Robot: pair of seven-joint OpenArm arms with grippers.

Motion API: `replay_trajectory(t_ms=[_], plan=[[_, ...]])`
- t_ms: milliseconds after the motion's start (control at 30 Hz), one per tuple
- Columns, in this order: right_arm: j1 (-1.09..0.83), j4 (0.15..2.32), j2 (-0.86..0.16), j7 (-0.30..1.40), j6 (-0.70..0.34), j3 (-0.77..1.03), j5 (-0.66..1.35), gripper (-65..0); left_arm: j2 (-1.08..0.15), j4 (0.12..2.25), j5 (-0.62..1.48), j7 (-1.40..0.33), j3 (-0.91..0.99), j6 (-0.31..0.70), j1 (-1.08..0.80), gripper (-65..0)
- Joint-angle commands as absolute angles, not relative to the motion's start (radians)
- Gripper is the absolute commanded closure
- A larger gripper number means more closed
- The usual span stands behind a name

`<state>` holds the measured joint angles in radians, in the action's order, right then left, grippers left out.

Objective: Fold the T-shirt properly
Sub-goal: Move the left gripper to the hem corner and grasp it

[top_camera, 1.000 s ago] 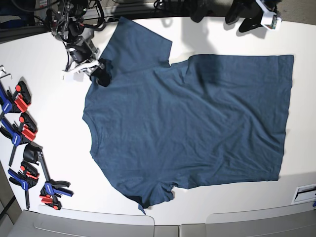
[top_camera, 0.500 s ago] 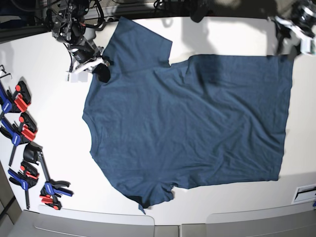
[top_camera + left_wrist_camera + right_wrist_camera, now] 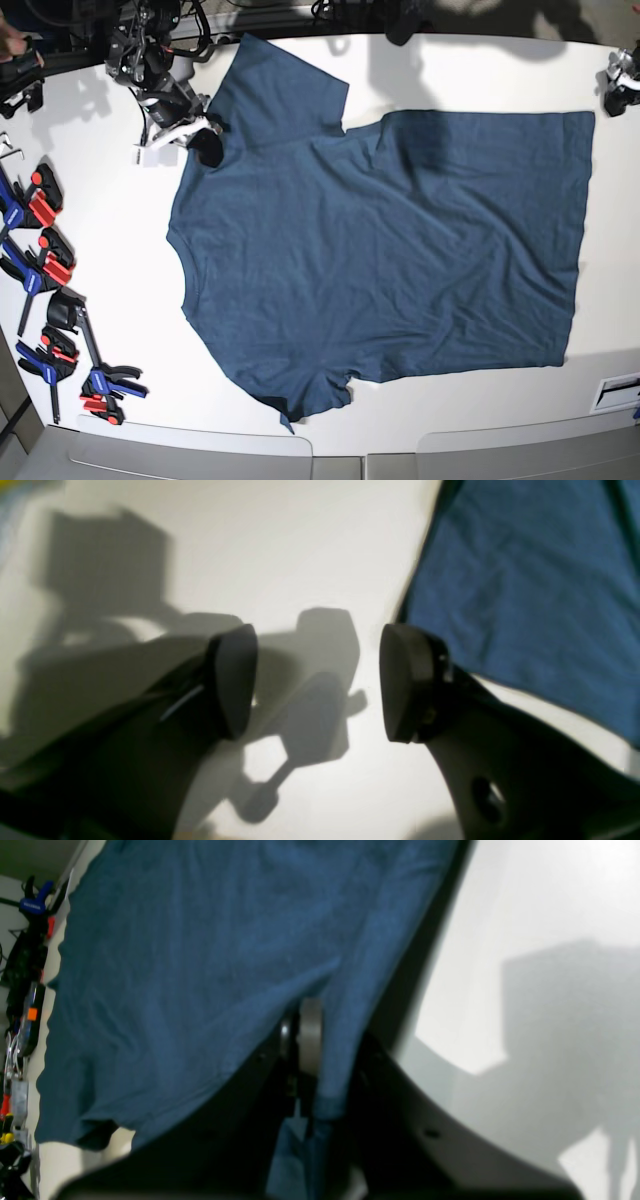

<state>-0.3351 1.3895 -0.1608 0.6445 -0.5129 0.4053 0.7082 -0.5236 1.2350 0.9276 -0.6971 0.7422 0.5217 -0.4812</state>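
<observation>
The dark navy T-shirt lies spread flat on the white table, neck toward the left, hem toward the right. At the top left my right gripper is shut on the cloth beside the far sleeve. In the right wrist view its jaws pinch a fold of the T-shirt. My left gripper hovers at the table's far right edge, just outside the hem's far corner. In the left wrist view it stands open over bare table, with the T-shirt to its right.
Several blue and red clamps lie along the table's left edge, with more near the front left corner. Cables and gear crowd the far left corner. A white label sits at the front right edge.
My left gripper has swung from the table's far side out to the far right edge and opened wider. My right gripper has closed on the cloth by the sleeve.
</observation>
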Motion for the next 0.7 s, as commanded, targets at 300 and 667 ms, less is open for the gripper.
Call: replay_trajectory(t_ms=[300,667], plan=[[-0.344,1.385,-0.163,0.666,-0.49,0.406,0.715,0.0,-0.544,1.173,0.998,-0.765,0.651,0.55,-0.393,-35.7],[-0.344,1.385,-0.163,0.666,-0.49,0.406,0.714,0.0,-0.547,1.173,0.928,-0.763,0.484,0.55,-0.396,-34.6]])
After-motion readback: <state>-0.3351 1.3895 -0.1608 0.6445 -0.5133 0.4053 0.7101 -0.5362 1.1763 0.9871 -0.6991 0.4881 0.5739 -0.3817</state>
